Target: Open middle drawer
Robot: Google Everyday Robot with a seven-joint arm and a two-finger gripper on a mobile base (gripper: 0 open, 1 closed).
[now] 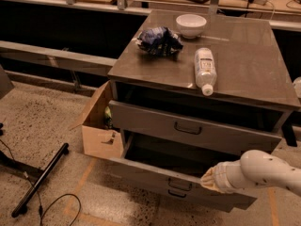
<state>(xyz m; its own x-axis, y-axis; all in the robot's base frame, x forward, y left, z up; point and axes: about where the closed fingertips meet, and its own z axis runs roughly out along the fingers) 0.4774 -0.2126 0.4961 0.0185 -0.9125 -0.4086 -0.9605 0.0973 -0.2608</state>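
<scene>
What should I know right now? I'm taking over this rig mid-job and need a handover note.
Gripper: low at the cabinet's front, at the top rim of the middle drawer, right of its handle. Whether it touches the rim is unclear.
Middle drawer: pulled well out, dark inside showing.
Top drawer: also stands slightly out, with a dark gap above it.
Done: the opening looks largely complete.
Left: probably only to judge whether it is out far enough, then back the arm away.
</scene>
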